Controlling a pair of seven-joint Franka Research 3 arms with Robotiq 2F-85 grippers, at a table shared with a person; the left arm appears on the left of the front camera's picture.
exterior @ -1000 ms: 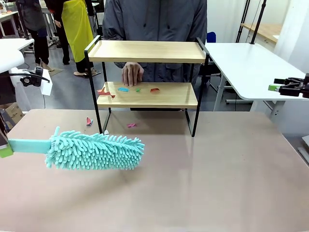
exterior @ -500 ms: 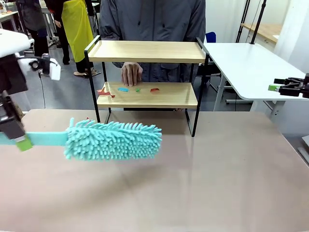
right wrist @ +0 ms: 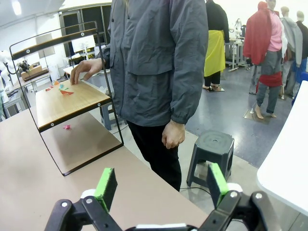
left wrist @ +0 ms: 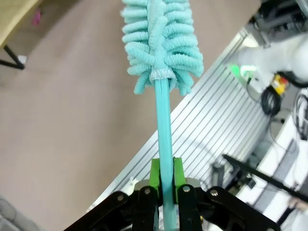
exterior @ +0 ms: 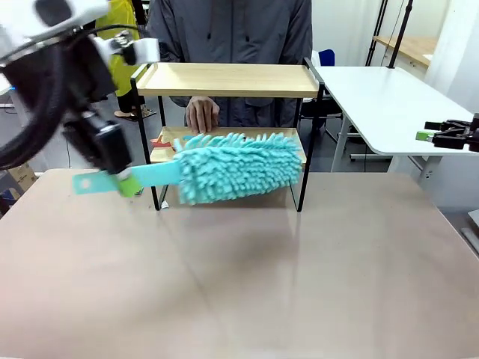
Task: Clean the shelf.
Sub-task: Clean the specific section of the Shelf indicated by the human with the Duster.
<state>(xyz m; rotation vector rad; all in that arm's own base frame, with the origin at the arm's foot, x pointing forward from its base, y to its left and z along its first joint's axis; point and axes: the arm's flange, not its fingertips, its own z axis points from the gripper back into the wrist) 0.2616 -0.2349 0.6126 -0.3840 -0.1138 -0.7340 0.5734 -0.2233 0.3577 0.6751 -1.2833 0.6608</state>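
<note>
Left end effector (exterior: 126,184) at the near left, pressed together on the flat teal handle of the duster (exterior: 239,166), the handle pinched between the green pads (left wrist: 155,172) in the wrist view. Fluffy head held level above the counter (exterior: 262,284), in front of the lower board of the shelf (exterior: 224,79) and about level with it; well short of the board, a clear gap between. Shelf standing at the far middle of the counter, coloured paper scraps (exterior: 159,140) on the left end of its lower board, two pink scraps (right wrist: 66,127) on the counter beneath. Person's hand (exterior: 202,114) set on the far edge of the lower board, behind the duster head. Right end effector (exterior: 428,136) well apart at the right edge, fingers spread wide, nothing between them. Step in hand, by the look of it: bringing the duster to the lower board, sweep not yet made. Next move likely calling for sliding the head in between the two boards, clear of the black side rails, then drawing it across the scraps without knocking the light frame or the hand behind
</note>
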